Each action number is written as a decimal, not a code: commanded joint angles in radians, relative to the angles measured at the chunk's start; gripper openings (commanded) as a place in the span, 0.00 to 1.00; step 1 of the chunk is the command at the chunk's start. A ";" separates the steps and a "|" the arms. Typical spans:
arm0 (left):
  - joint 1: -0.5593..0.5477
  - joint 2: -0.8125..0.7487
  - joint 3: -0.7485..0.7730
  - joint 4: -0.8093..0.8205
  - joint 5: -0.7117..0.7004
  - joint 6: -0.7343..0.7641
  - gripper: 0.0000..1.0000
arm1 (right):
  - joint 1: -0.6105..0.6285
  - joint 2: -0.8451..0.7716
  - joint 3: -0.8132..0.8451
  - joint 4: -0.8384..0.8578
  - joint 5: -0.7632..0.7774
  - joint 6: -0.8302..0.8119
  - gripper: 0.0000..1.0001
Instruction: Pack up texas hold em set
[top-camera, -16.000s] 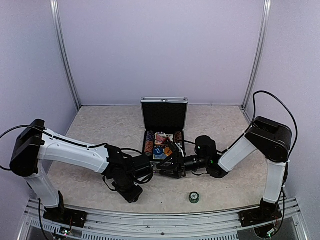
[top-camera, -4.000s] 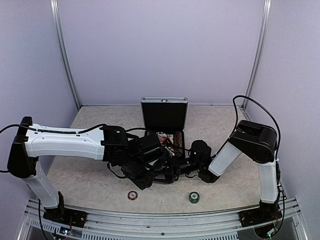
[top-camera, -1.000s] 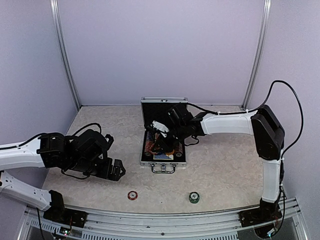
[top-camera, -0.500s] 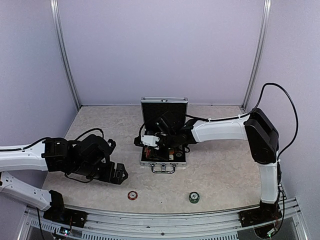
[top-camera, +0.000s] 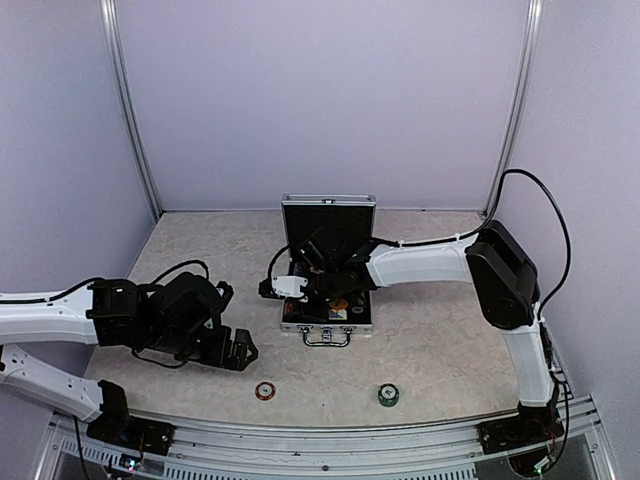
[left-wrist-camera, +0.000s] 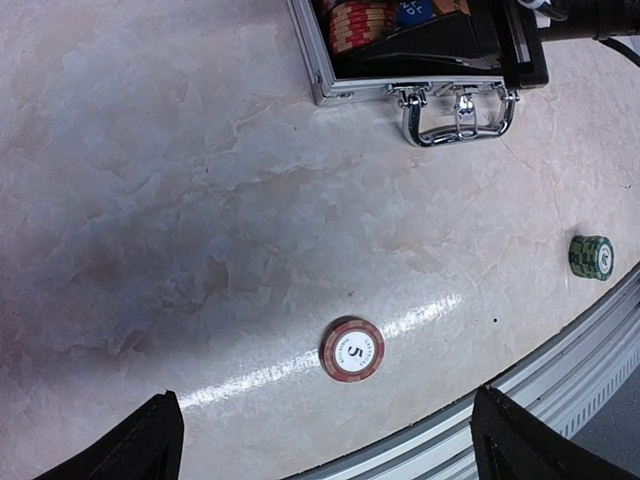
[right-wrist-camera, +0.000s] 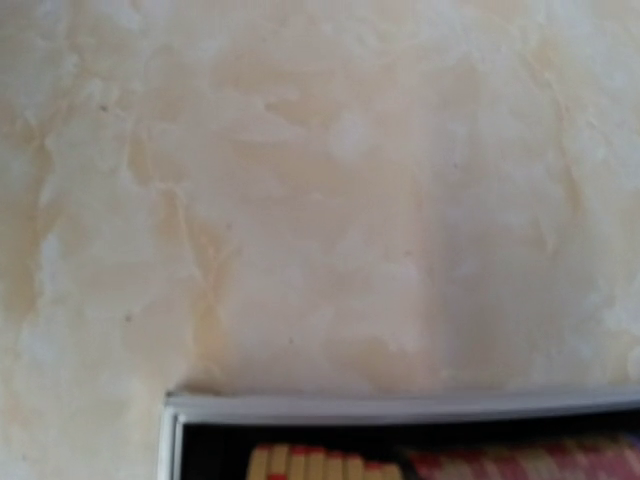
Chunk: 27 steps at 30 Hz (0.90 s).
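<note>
The case (top-camera: 327, 322) sits open in the middle of the tabletop (top-camera: 440, 330), lid (top-camera: 328, 230) up at the far side, chip stacks (left-wrist-camera: 358, 18) inside. Not packed yet: a red chip (left-wrist-camera: 352, 350) and a green chip stack (left-wrist-camera: 591, 257), both near the front rail (left-wrist-camera: 560, 370). Left hand (left-wrist-camera: 325, 405) hovers near the red one, fingers (left-wrist-camera: 150, 440) wide apart. Right hand (top-camera: 284, 287) is at the case's left edge; can't tell if it's gripping anything. Worry: that flat chip skids toward the rail when pinched, or the right arm (top-camera: 420, 262) bumps the stacks.
</note>
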 joint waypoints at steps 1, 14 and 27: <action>-0.002 0.002 -0.011 0.024 0.008 -0.007 0.99 | 0.006 0.033 0.040 0.008 0.023 -0.020 0.10; -0.002 0.002 -0.015 0.028 0.009 -0.005 0.99 | 0.008 -0.001 -0.032 0.073 0.137 -0.018 0.49; -0.003 0.012 -0.017 0.036 0.017 0.009 0.99 | 0.008 -0.040 -0.056 0.096 0.168 -0.028 0.55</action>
